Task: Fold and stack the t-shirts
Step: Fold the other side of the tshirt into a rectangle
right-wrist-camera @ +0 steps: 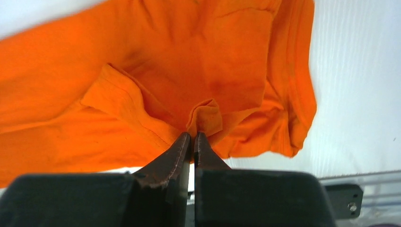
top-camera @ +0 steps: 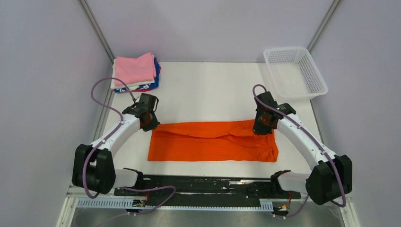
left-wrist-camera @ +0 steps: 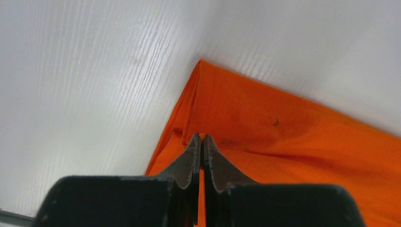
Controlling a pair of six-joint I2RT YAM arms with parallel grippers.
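Orange shirt (top-camera: 213,144), left gripper (left-wrist-camera: 202,137) closed at corner, right gripper (right-wrist-camera: 193,135) pinching edge

The top camera looks steeply down from high on the near side of the shirt (top-camera: 208,142), far enough to take in the whole table (top-camera: 213,85). The left wrist camera peers along its fingers (left-wrist-camera: 189,163), very close to the shirt's far-left corner. The right wrist camera, along its own fingers (right-wrist-camera: 171,158), views the shirt's right end. All three views share the shirt.
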